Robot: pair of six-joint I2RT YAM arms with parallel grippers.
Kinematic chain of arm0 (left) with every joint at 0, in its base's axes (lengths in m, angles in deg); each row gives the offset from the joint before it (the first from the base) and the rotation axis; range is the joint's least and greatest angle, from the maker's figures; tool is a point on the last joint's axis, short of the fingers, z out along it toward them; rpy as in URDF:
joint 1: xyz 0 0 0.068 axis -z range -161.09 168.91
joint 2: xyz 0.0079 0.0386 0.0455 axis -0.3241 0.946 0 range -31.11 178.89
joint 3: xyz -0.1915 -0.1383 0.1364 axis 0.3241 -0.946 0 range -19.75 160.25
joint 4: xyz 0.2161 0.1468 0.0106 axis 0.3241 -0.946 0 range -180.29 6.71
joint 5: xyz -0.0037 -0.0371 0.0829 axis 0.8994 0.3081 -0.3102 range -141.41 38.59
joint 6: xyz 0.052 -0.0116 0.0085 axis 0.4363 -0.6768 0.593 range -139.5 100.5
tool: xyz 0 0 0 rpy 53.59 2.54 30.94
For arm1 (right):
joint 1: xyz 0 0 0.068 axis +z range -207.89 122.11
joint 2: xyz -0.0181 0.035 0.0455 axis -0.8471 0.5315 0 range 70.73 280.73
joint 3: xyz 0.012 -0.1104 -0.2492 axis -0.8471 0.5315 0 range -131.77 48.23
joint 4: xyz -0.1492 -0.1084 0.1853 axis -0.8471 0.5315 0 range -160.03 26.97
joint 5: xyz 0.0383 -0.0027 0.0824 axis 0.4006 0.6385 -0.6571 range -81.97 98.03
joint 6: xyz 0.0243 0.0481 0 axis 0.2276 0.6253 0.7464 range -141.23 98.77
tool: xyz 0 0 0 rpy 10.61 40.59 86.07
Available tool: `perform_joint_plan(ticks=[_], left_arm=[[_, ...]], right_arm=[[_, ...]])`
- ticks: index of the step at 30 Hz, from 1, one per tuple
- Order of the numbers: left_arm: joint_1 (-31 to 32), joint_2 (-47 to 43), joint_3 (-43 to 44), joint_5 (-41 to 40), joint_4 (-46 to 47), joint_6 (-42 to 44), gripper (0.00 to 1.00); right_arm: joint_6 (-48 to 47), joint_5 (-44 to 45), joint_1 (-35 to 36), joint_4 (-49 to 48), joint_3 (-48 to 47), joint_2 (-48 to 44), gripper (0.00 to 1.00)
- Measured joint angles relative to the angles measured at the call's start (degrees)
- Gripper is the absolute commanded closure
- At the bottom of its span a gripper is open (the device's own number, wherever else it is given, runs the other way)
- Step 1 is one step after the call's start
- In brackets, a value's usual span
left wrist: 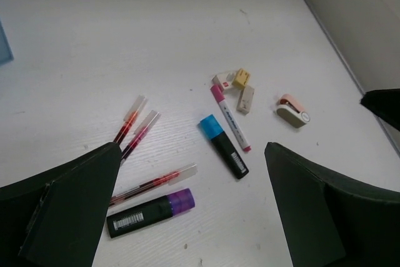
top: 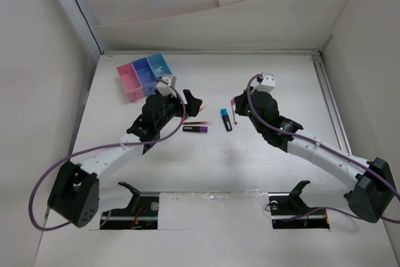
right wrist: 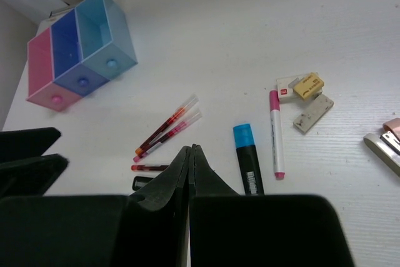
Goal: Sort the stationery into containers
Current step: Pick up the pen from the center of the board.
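White tabletop [top: 206, 173] carries all. Purple-ended marker [left wrist: 150, 212] lies low in left wrist view, long side running left-right, just beside left fingers [left wrist: 75, 204]: wide open, holding nothing. Left arm [top: 112, 157] nearer. Likely needs wrist turn first. Three red pens [left wrist: 141, 133] just above. Blue-capped marker [left wrist: 223, 145] middle. Right fingers [right wrist: 206, 198] pressed together, holding nothing. Bins [top: 145, 76] upper left, well apart.

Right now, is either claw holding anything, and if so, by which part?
Nothing is held. The left gripper is open and empty. The right gripper is shut with nothing caught in it.
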Motion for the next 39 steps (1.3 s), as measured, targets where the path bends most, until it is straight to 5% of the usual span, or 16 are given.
perform_joint_plan(ticks=[8,17,20,21,22,23,39], left_arm=[[0.0,8.3,1.1,0.5,0.7,0.0,0.00],[0.0,2.3,0.0,0.8,4.7,-1.2,0.00],[0.0,-2.6,-0.7,1.6,7.0,-1.4,0.29],[0.0,-3.5,-0.6,1.6,7.6,-1.3,0.60],[0.0,-3.8,0.0,1.3,7.6,-1.4,0.72],[0.1,-3.5,1.0,0.7,7.0,-0.6,0.74],[0.9,32.4,22.1,-11.7,-16.5,7.1,0.43]], right_arm=[[0.0,1.2,-0.3,0.0,0.0,0.0,0.99],[0.0,1.6,-0.8,0.0,0.0,-0.1,0.97],[0.0,1.6,-0.8,0.0,0.0,-0.1,0.97],[0.0,1.6,-0.8,0.0,0.0,-0.1,0.97],[0.0,1.6,-0.8,0.0,0.0,-0.1,0.97],[0.0,1.6,-0.8,0.0,0.0,-0.1,0.97],[0.7,1.7,-0.8,0.0,0.2,-1.3,0.97]])
